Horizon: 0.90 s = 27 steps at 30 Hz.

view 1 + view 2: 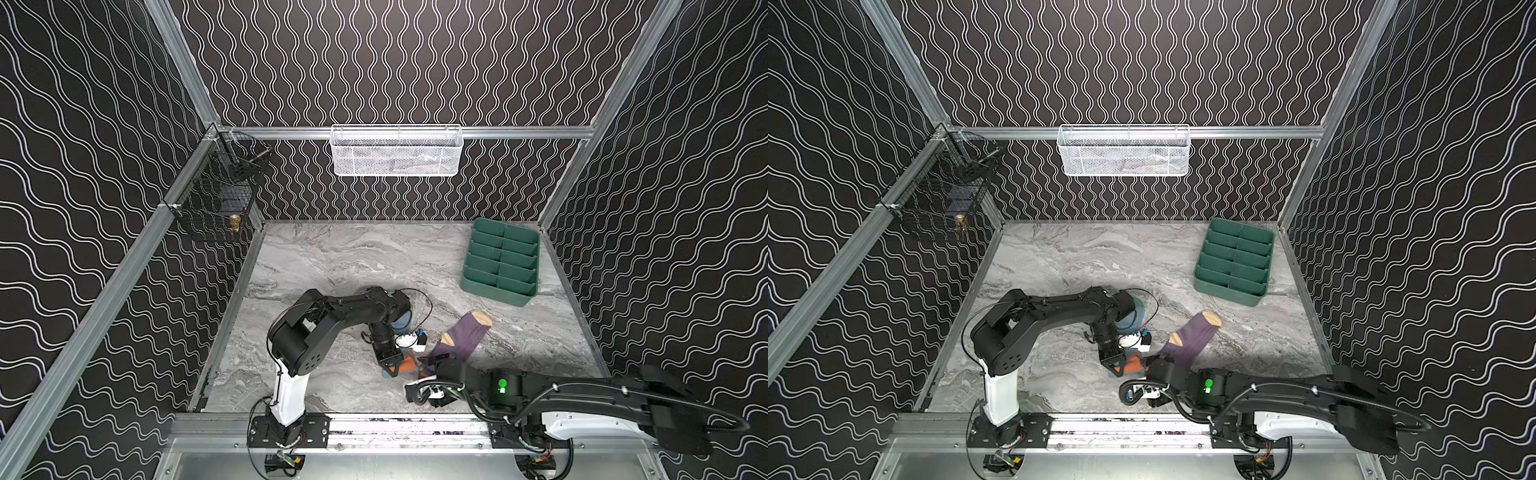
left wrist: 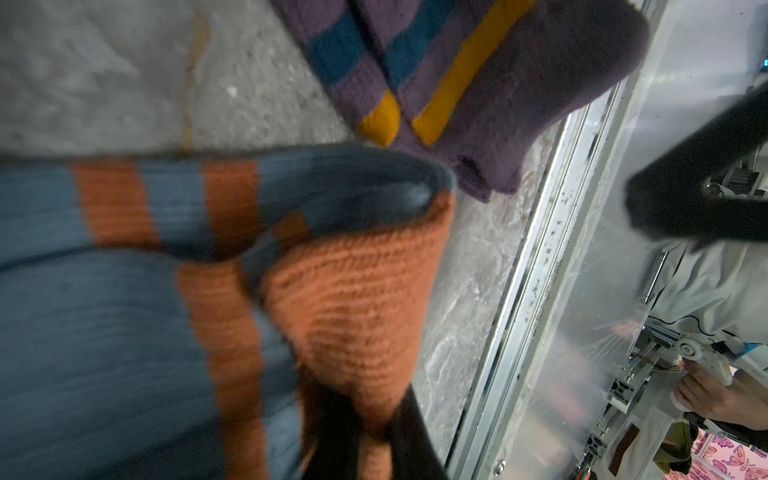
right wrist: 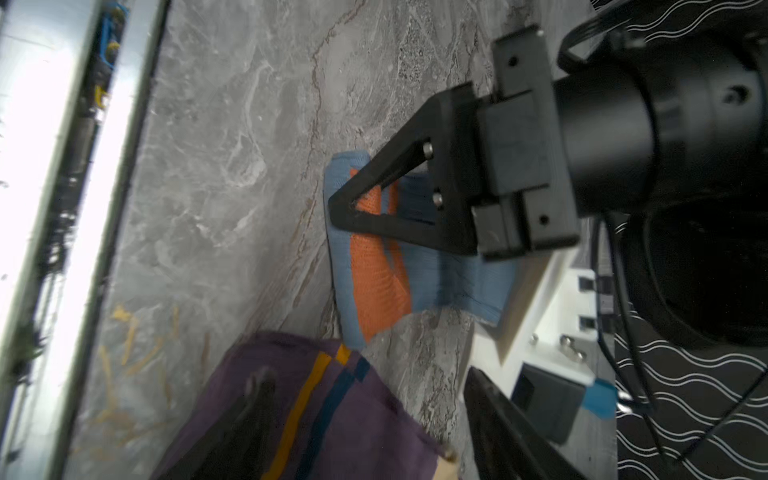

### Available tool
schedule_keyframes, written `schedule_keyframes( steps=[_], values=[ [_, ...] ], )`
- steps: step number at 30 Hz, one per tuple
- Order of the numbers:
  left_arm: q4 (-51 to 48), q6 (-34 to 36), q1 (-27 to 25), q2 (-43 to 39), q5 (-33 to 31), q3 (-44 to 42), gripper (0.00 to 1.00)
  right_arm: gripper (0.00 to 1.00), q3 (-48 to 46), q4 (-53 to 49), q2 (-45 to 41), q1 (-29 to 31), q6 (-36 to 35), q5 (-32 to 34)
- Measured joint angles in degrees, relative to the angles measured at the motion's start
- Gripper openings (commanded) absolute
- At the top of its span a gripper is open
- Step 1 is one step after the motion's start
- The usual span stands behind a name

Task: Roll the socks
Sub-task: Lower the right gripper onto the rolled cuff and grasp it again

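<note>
Top views: blue sock [image 1: 409,362] and purple sock [image 1: 461,336] lie near the desk's [image 1: 332,266] front edge, cuffs just beside each other; left hand [image 1: 391,368] is down on the blue cuff

Left wrist: fingers pinched shut on the orange cuff, which looks turned over. Rolling seems barely begun

Right wrist: right hand [image 3: 365,376] has jaws apart, straddling the purple cuff, gripping nothing. Next move probably calls for moving on to the blue cuff and closing there, by the left hand

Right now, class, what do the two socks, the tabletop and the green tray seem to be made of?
Blue sock: ribbed knit yarn, matte; stitch rows show.
Purple sock: fuzzy knit, matte, knitted-in stripes.
Tabletop: grey marble look, veined; possibly laminate.
Green tray: likely moulded plastic, smooth, uniform colour.
</note>
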Motion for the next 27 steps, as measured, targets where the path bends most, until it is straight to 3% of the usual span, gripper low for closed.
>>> schedule_keyframes(
  steps=[5,13,21,24,27],
  values=[
    [0.07,0.0,0.02,0.0,0.13,-0.07,0.0,0.66,1.05,6.99,10.69,-0.74,-2.97,0.76],
    [0.15,0.02,0.04,-0.44,0.11,-0.13,0.0,0.46,3.48,13.66,19.78,-3.39,-2.82,0.24],
    [0.68,0.02,0.02,-1.51,-1.14,-0.39,0.0,0.0,4.39,16.76,23.98,-3.91,-0.13,-0.17],
    [1.2,0.02,-0.11,-2.34,-2.82,-0.61,0.0,0.0,4.63,16.11,23.96,-3.91,0.96,-0.42],
    [3.19,-0.17,-0.24,-4.37,-6.01,-1.55,0.13,0.0,5.35,14.38,23.91,-4.0,2.49,-0.72]
  ],
)
